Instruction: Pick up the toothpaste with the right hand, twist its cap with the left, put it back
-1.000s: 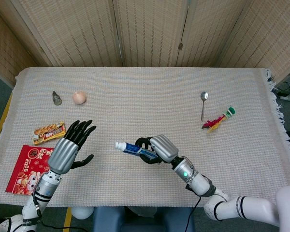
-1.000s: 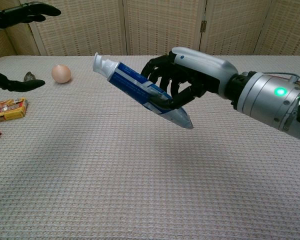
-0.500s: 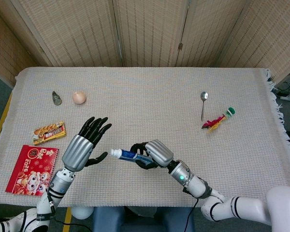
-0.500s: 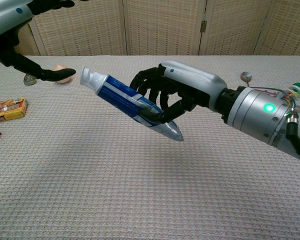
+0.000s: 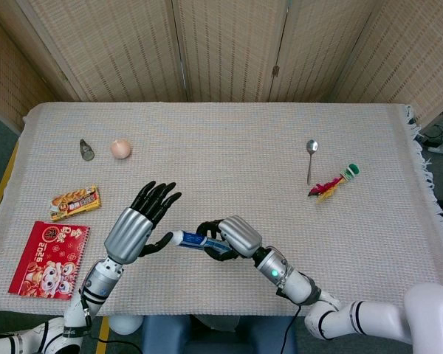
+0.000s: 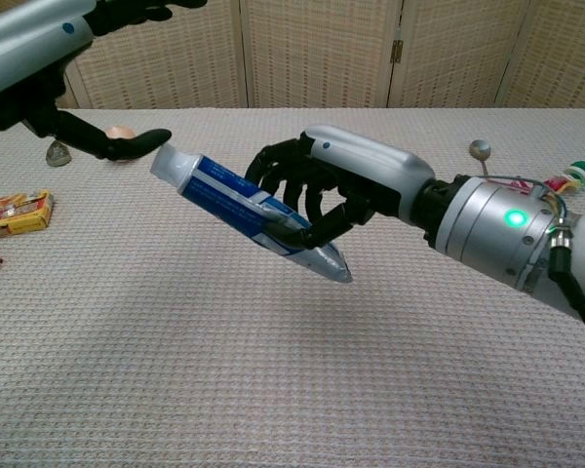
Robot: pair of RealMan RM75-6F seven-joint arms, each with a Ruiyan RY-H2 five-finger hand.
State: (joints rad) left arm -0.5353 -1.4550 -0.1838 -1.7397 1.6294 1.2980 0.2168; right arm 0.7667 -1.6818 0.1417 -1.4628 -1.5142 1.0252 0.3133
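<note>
My right hand (image 5: 232, 236) (image 6: 322, 190) grips a blue and white toothpaste tube (image 5: 196, 240) (image 6: 239, 200) around its rear half and holds it above the table, white cap (image 6: 168, 163) pointing left and slightly up. My left hand (image 5: 139, 225) (image 6: 73, 68) is beside the cap with its fingers spread. In the chest view its thumb (image 6: 127, 144) reaches right up to the cap; whether it touches I cannot tell. Nothing lies in the left hand.
On the left lie a red booklet (image 5: 48, 257), a yellow snack pack (image 5: 74, 203), an egg (image 5: 120, 148) and a small grey object (image 5: 86, 150). A spoon (image 5: 310, 158) and a colourful toy (image 5: 334, 183) lie at the right. The woven cloth (image 5: 229, 140) covers the table.
My left hand has moved right, from well apart to right beside the cap. My right hand has shifted the tube a little left toward it.
</note>
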